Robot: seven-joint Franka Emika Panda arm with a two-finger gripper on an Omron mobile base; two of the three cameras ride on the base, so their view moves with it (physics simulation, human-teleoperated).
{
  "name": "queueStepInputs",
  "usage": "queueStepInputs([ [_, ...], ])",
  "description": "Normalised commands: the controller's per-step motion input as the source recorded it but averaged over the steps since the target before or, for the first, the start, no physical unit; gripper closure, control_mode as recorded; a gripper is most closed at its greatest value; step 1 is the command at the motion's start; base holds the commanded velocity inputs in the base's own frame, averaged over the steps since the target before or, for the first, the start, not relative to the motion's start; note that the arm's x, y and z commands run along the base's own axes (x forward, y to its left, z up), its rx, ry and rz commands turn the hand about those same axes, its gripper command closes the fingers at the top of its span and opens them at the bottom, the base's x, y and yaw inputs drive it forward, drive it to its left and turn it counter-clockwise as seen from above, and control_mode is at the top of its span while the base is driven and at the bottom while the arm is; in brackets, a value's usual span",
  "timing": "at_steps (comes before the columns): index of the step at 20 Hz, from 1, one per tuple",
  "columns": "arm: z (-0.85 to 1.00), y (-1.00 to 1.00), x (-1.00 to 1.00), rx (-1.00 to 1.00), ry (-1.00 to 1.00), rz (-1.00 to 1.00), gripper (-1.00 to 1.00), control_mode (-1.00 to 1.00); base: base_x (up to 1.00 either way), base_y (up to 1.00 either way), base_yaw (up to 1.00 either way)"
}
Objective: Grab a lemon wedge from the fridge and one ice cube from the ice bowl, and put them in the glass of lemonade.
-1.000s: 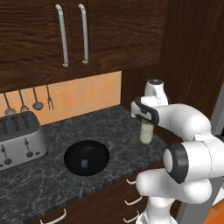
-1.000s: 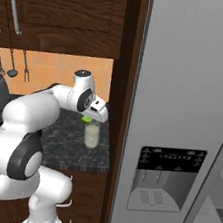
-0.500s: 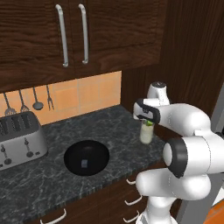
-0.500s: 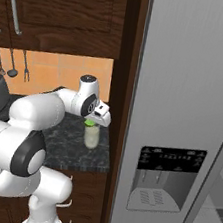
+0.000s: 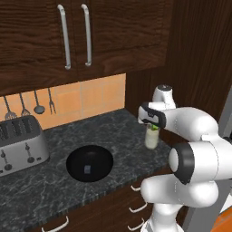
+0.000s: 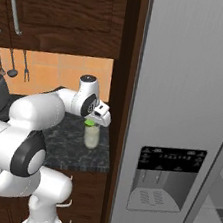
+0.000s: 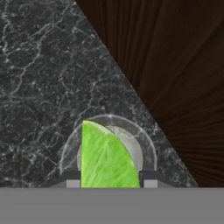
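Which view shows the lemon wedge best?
The hand view: the wedge is large and bright green between the finger tips, right over the glass. Both base views show just a small green speck at the glass's top, under the gripper.

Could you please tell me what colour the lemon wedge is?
Bright yellowish green; the lemon wedge shows best in the hand view.

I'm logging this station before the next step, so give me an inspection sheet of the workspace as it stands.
Surface: dark marbled counter.
Job's things: lemon wedge between the fingertips, directly over the glass of lemonade; ice cube lying in the ice bowl; fridge beside the counter.
Clutter: toaster.
Grippers: gripper poised above the glass; whether it is clamped on the wedge is unclear.
Cables: nothing seen.
Surroundings: wood cabinets, hanging utensils, orange tiles.
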Motion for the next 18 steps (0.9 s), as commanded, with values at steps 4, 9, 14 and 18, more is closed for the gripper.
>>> queueStepInputs([
  [4, -0.12, 0.02, 0.09, 0.0, 0.0, 0.0, -1.0, -1.0, 0.0, 0.0, 0.0],
  [9, -0.14, 0.02, 0.01, 0.01, -0.01, 0.0, -1.0, -1.0, 0.0, 0.0, 0.0],
  [14, 0.0, 0.0, -0.05, 0.0, -0.01, 0.0, -1.0, -1.0, 0.0, 0.0, 0.0],
  [18, 0.01, 0.0, -0.16, 0.05, -0.07, 0.0, -1.0, -1.0, 0.0, 0.0, 0.0],
])
